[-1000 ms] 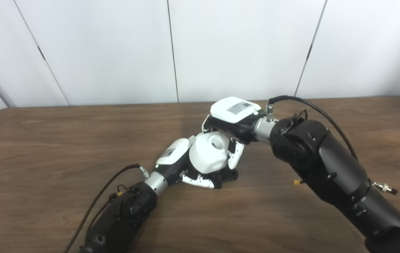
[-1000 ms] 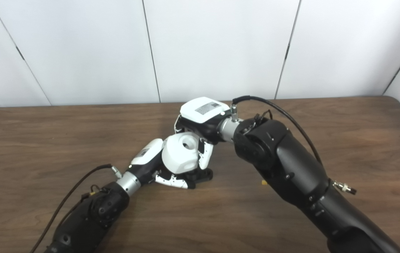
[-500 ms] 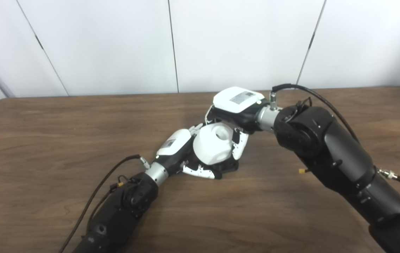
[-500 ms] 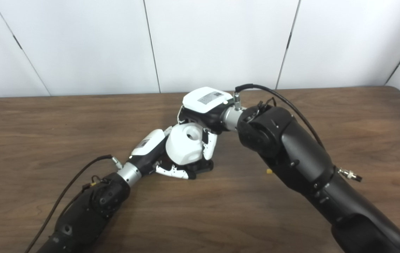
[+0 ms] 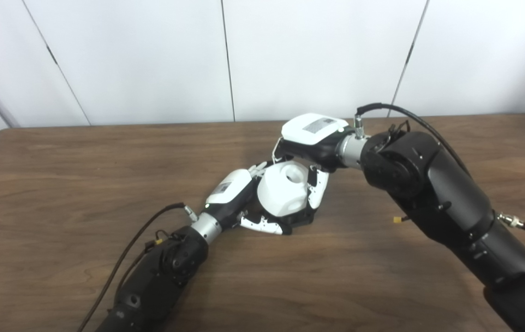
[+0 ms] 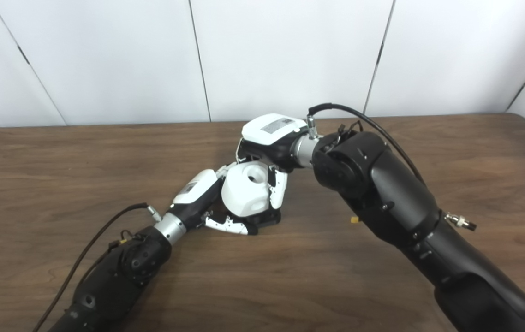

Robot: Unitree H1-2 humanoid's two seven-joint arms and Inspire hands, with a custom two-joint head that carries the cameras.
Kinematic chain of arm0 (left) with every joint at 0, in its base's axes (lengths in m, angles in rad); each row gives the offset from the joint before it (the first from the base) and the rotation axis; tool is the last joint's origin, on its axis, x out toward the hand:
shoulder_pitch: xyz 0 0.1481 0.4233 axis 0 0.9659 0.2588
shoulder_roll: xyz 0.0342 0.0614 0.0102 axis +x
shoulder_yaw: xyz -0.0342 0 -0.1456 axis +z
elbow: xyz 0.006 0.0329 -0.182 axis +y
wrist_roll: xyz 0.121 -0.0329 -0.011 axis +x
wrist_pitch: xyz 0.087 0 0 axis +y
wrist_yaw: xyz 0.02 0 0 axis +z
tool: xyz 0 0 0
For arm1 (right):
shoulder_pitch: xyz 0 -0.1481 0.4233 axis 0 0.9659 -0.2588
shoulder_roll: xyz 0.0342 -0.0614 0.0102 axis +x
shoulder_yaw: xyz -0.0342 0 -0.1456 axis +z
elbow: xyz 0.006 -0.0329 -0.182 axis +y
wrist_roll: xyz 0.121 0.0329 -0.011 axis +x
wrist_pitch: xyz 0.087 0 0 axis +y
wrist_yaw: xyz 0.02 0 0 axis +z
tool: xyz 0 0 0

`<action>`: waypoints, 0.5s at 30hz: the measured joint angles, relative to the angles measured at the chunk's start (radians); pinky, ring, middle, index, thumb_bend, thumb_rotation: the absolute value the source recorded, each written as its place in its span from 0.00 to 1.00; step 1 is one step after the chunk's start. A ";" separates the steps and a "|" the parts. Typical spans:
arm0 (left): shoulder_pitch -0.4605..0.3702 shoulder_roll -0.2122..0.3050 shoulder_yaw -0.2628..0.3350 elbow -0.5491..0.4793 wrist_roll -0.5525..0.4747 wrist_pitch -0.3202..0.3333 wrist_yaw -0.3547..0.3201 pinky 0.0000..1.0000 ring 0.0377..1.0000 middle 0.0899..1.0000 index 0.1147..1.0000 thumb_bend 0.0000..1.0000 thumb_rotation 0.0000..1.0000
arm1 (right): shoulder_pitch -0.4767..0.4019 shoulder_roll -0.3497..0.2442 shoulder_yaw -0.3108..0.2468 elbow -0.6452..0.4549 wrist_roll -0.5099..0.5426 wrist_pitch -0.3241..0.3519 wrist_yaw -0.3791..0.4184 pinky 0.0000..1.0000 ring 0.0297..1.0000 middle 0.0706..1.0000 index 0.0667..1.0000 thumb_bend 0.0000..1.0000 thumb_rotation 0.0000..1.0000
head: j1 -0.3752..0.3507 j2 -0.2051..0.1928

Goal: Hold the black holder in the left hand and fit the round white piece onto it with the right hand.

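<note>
The round white piece (image 5: 284,195) sits on the black holder (image 5: 300,220), low over the counter (image 5: 59,184), between both hands. The right hand (image 5: 311,152) grasps it from above; the left hand (image 5: 244,207) clasps the holder below. If the piece is tilted, pressing may jam it, or push the holder out of the left fingers (image 5: 262,225).

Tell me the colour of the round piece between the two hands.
White all over, with a round hole on top; the round piece shows best in the left eye view.
</note>
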 measured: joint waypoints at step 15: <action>0.000 0.000 -0.002 -0.001 0.002 0.000 0.001 1.00 1.00 0.93 0.41 0.52 0.06 | -0.101 -0.001 0.027 0.040 -0.002 -0.011 0.117 0.67 0.73 0.66 0.45 0.52 0.14 | 0.005 0.005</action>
